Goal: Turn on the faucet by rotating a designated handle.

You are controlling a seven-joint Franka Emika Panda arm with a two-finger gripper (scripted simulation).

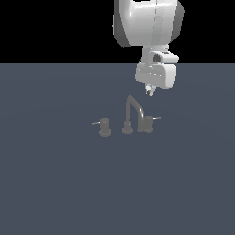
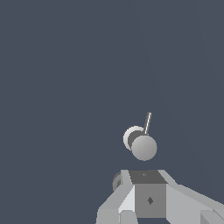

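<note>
The faucet (image 1: 133,114) is a small dull-grey set with an arched spout on a round base, standing mid-floor in the exterior view. The handle (image 1: 148,124) is the stubby cylinder on the exterior view's right of the spout, and its thin pale rod (image 1: 156,118) points right. From the wrist I look down on the handle's round cap (image 2: 143,147) and its rod (image 2: 148,123). My gripper (image 1: 150,91) hangs well above the handle, touching nothing. Its fingers (image 2: 148,194) sit pressed together, so the gripper (image 2: 148,175) is shut and holds nothing.
A matching valve (image 1: 104,127), its rod pointing left, stands on the other side of the spout. A round grey part (image 2: 117,180) peeks out beside my fingers, mostly hidden. Flat blue-grey floor (image 1: 55,183) surrounds the set.
</note>
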